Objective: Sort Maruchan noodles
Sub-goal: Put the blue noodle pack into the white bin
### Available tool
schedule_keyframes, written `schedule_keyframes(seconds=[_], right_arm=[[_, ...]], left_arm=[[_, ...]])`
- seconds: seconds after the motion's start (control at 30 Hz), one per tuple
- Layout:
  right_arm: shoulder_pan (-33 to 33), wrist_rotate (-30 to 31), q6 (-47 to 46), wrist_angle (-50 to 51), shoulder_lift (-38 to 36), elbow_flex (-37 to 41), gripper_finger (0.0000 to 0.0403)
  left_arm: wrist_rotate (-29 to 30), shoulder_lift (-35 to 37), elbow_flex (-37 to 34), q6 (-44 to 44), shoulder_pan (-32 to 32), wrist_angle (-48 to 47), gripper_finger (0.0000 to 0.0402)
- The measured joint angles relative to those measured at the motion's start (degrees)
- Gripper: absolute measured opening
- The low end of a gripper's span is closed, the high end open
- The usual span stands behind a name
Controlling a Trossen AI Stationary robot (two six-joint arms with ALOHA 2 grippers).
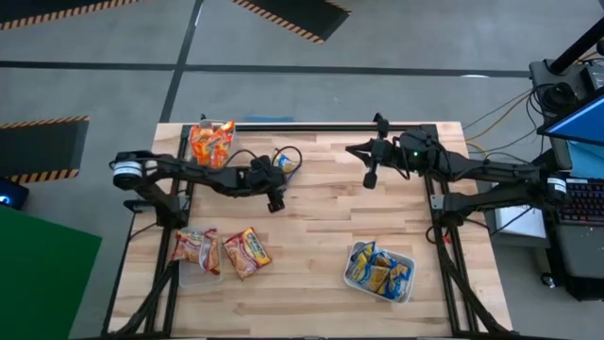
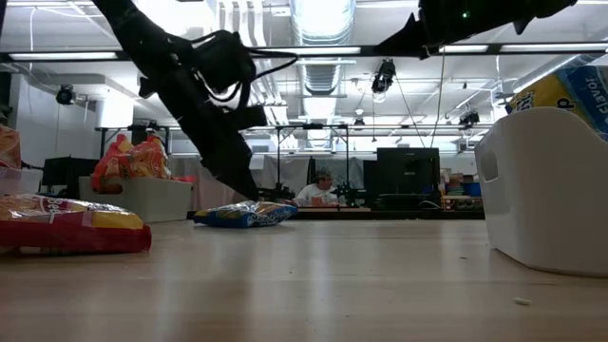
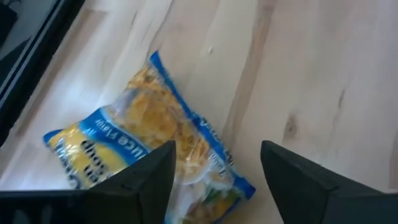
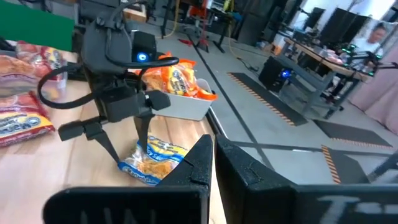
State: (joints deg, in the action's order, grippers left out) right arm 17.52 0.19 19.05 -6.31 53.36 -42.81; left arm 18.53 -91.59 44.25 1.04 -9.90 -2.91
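A blue Maruchan packet (image 1: 284, 161) (image 3: 149, 143) (image 2: 247, 215) lies flat on the table near its far edge. My left gripper (image 1: 276, 200) (image 3: 217, 155) (image 4: 127, 146) is open and points down just over the packet's end, with a finger on either side of it. My right gripper (image 1: 370, 179) (image 4: 214, 152) is shut, holds nothing, and hangs above the table to the packet's right. A red packet (image 1: 247, 252) lies on the table beside the near-left tub. My left gripper comes at the blue packet (image 3: 186, 155) from above with its fingers spread. In the low view one fingertip (image 2: 251, 193) ends right at the packet's top, and I cannot tell whether it touches.
A tub with orange packets (image 1: 212, 142) stands at the far left, close to the blue packet. A tub with red packets (image 1: 195, 250) is near left, and a tub with blue packets (image 1: 379, 269) near right. Bare wood (image 1: 330, 217) lies between them.
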Motion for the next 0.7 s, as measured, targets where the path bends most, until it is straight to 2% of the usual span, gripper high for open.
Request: schedule_keyframes(seconds=[0.17,0.4,0.53,0.7], right_arm=[[0.9,-2.2,0.2,-0.2,0.0,0.0,0.0009],[1.1,-2.2,0.5,-0.5,0.0,0.0,0.0009],[1.1,-2.2,1.2,-0.5,0.0,0.0,0.0009],[1.0,-2.2,-0.2,-0.4,0.0,0.0,0.0009]], left_arm=[[0.0,-3.2,0.0,-0.5,0.0,0.9,0.0215],[1.7,-6.8,0.0,-1.9,-0.1,3.3,0.0182],[2.0,-7.0,0.0,-2.2,-0.1,3.2,0.0143],[2.0,-7.0,-0.1,-2.2,-0.1,3.2,0.0065]])
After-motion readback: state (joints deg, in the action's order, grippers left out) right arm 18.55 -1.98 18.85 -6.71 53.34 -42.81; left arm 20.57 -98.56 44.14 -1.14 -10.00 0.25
